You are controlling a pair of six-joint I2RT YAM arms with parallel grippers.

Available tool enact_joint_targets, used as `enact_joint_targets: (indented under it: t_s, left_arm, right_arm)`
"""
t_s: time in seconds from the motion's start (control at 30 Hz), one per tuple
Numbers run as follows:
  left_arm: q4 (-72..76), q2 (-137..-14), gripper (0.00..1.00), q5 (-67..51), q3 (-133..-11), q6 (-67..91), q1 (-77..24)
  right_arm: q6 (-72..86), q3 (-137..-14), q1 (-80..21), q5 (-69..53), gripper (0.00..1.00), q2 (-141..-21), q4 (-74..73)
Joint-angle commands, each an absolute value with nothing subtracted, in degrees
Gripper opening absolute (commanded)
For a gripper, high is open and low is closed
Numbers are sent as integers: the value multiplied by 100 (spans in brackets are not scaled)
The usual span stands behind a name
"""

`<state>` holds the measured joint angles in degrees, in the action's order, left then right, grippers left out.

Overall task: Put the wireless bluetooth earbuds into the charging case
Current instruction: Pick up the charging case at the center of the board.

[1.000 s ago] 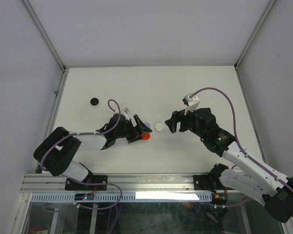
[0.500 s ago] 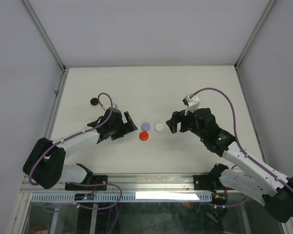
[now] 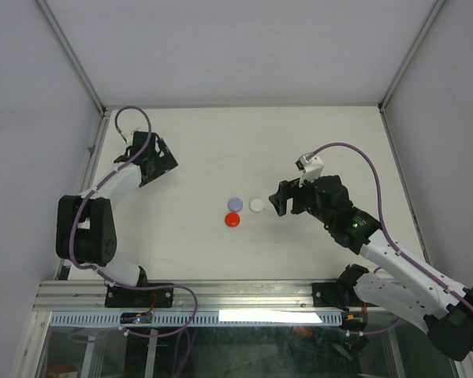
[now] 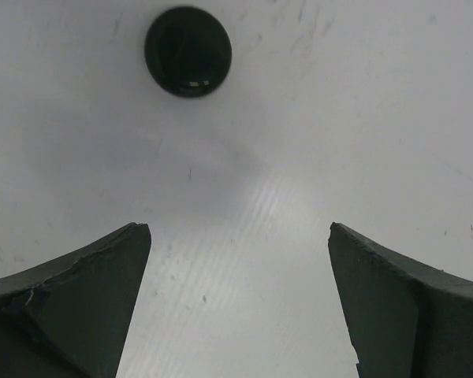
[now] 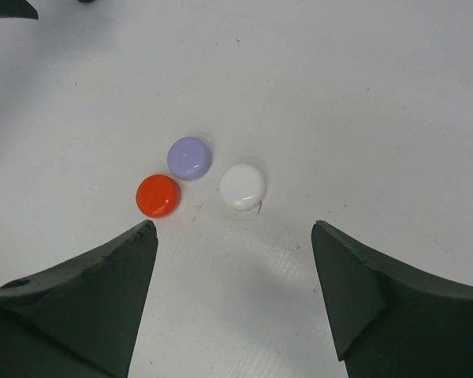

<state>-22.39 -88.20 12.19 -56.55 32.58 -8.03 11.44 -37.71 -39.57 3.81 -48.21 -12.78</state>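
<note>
Now for the left pincer (image 4: 240, 236): stands wide open and holds nothing. Hangs over the white desk (image 4: 315, 118), far off to the left side. Points at a black round piece (image 4: 188, 51), lying ahead of the two fingers and a little to the left. Looks lined up that way so as to slide around the piece and pinch it. Not touching it yet.

Next, the right pincer (image 5: 232, 232): open wide too, with nothing inside. Faces three small round pieces lying just ahead of the fingers. First a white round piece (image 5: 242, 186), nearest and almost in the middle. Then a purple round piece (image 5: 189, 157), a bit farther ahead and to the left. Then a red round piece (image 5: 158, 195), right beside the purple one and farther left again. All three sit close together; hard to tell about touching. Probably waiting there, ready to reach in and grab the white one first.

No telling earbuds from charging case among these little pieces. No box with holes to see anywhere near either pincer. Best guess: picking up the black piece to bring it over to the other three.
</note>
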Motion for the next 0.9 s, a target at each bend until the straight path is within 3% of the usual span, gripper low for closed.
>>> enact_joint_targets:
  t_s: [0.0,0.3,0.57,0.73,0.87]
  left_arm:
    - [-2259,-9418,99,1312,-6431,3118,-395]
    - [-2299,-10454,87,1834,-7290,4576,-94]
    - [-2950,-11195,86,2339,-8180,5296,-99]
    - [-3283,-11492,74,2470,-8471,5439,-103]
    - [-3336,-11596,71,2393,-8521,5337,-109]
  right_arm:
    - [1063,-3766,-3932,431,82,-4783,-992]
    - [1024,-3760,-3931,431,83,-4951,-956]
    - [1010,-3727,-3930,466,83,-5045,-912]
    - [1001,-3719,-3922,483,83,-5081,-887]
    - [1000,-3709,-3916,476,83,-5121,-853]
